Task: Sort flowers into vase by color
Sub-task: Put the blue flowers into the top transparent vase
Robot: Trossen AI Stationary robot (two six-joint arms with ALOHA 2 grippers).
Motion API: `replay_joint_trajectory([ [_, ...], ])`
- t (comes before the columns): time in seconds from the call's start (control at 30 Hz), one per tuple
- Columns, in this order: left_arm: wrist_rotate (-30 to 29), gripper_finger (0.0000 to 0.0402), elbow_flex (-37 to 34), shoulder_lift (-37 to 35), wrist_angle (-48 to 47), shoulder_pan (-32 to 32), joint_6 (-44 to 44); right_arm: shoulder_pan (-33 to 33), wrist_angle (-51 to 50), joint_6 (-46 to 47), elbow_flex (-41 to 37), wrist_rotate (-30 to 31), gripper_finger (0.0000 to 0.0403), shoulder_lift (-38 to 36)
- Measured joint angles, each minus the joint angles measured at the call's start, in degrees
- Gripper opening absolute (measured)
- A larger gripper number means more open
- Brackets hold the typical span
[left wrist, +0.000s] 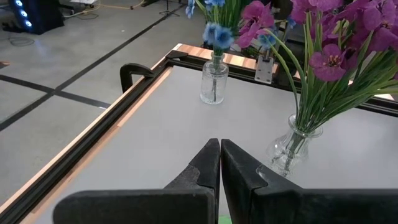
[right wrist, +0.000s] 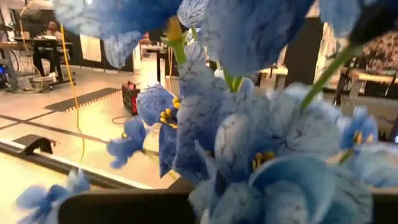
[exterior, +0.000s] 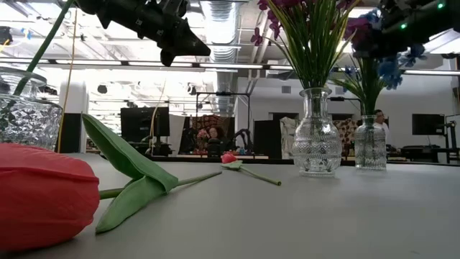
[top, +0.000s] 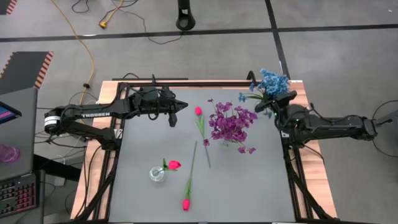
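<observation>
High view is showing the left gripper (top: 181, 106) hovering over the table (top: 249, 186) at about ten o'clock, its fingers pressed together on nothing, while the right gripper (top: 268, 107) is sitting at two o'clock right against the blue flowers (top: 271, 83); whether its fingers are gripping a stem cannot be told. Purple flowers (top: 231, 121) are standing near the centre, slightly toward one o'clock. One pink tulip (top: 198, 111) is lying at twelve o'clock, another tulip (top: 186, 203) at six o'clock, and a third bud (top: 174, 165) is sitting in a small glass vase (top: 157, 175) at seven o'clock. Low view is showing the near tulip's red head (exterior: 43, 194) and green leaf (exterior: 129, 173) lying on the table, with the purple bunch's glass vase (exterior: 316, 140) and the blue bunch's vase (exterior: 371, 144) standing upright beyond. Left wrist view is showing the closed fingers (left wrist: 239, 171) pointing between the blue bunch's vase (left wrist: 213, 84) and the purple blooms (left wrist: 329, 56). Right wrist view is filling with blue petals (right wrist: 261, 137) pressed close to the camera, hiding the fingers.
</observation>
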Motion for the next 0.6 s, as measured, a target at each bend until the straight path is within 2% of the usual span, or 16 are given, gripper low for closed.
replay_joint_trajectory([
  [0.27, 0.0, 0.0000, 0.0, 0.0, 0.0, 0.0, 0.0, -0.1, -11.5, 13.1, 0.2, 0.0, 0.0031, 0.0],
  [0.6, 0.0, 0.0000, 0.0, 0.0, 0.0, 0.0, 0.0, -0.1, -12.2, 14.0, 0.1, -0.1, 0.0041, 0.0],
])
